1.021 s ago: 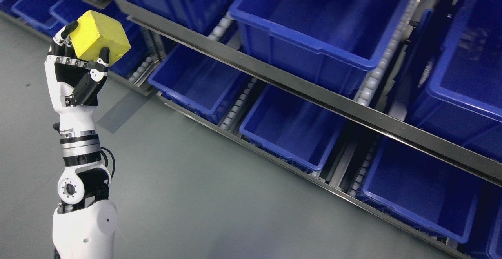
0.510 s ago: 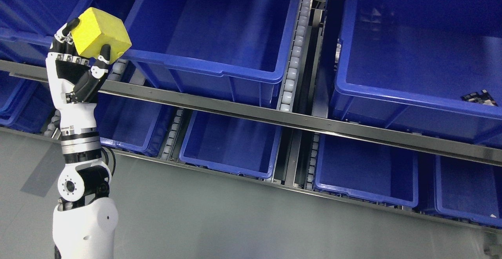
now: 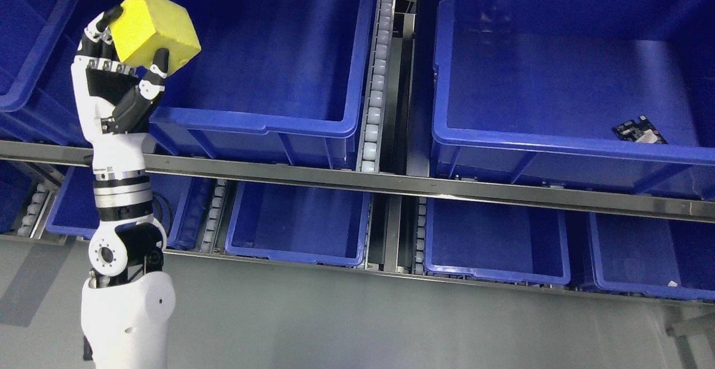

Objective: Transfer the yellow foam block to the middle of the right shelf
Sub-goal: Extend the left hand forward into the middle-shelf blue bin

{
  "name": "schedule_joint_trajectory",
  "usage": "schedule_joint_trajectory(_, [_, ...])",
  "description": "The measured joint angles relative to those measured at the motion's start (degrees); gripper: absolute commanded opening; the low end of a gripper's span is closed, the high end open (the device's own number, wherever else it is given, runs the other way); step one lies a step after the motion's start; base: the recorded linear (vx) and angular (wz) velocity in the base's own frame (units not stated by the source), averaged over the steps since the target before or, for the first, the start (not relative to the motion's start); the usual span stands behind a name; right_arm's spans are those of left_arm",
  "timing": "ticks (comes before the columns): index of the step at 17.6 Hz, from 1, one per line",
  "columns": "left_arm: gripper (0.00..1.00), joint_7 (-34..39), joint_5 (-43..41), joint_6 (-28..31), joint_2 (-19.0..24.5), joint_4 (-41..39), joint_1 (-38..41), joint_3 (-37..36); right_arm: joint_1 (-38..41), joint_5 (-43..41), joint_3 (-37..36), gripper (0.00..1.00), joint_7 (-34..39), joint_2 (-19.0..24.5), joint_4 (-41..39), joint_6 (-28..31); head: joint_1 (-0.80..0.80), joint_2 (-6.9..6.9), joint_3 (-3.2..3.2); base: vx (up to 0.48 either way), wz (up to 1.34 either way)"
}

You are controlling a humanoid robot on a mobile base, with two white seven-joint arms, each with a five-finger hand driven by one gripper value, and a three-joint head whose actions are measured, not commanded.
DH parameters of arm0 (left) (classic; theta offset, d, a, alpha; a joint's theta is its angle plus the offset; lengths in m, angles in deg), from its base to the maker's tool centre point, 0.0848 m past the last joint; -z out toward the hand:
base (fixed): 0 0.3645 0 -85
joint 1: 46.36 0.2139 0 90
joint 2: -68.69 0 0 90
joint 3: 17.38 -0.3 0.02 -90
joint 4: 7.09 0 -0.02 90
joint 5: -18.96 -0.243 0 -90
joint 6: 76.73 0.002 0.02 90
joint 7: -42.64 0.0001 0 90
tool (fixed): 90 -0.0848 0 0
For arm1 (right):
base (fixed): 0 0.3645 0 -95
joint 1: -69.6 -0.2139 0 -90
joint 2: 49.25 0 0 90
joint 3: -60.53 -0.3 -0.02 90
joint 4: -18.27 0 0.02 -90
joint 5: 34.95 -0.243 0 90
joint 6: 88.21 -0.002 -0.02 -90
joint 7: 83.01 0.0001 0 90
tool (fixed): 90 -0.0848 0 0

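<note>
My left hand (image 3: 131,62) is raised at the upper left and is shut on the yellow foam block (image 3: 153,31), gripping it between thumb and fingertips. The block is held in the air in front of the near left corner of a large blue bin (image 3: 262,126) on the upper shelf level. A second large blue bin (image 3: 558,145) stands to its right on the same level. The right arm is out of view.
A metal shelf rail (image 3: 391,185) runs across the middle, with a roller track (image 3: 377,78) between the two upper bins. Smaller blue bins (image 3: 301,257) sit on the lower level. A small dark item (image 3: 639,130) lies in the right upper bin. Grey floor lies below.
The whole picture has shifted, so the camera has turned to face the shelf squarely. The hand still holds the block, now slightly higher in the picture.
</note>
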Motion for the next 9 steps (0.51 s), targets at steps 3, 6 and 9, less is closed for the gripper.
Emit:
schedule_joint_trajectory(3, [0.39,2.1,0.0,7.5,0.0,-0.2,-6.2,-3.2,0.0,0.0,0.0,1.00,0.0,0.0,0.0,0.0,0.00,0.00,0.00,0.030,-0.11])
schedule_joint_trajectory(6, [0.44,5.2,-0.1,20.5,0.0,1.2,-13.1,-6.3,0.0,0.0,0.0,1.00,0.0,0.0,0.0,0.0,0.00,0.00,0.00,0.009,-0.01])
schedule_joint_trajectory(9, [0.86,8.4,-0.2,33.9,0.0,3.4,-18.6,-8.9,0.0,0.0,0.0,1.00,0.0,0.0,0.0,0.1,0.00,0.01,0.00,0.000,0.00])
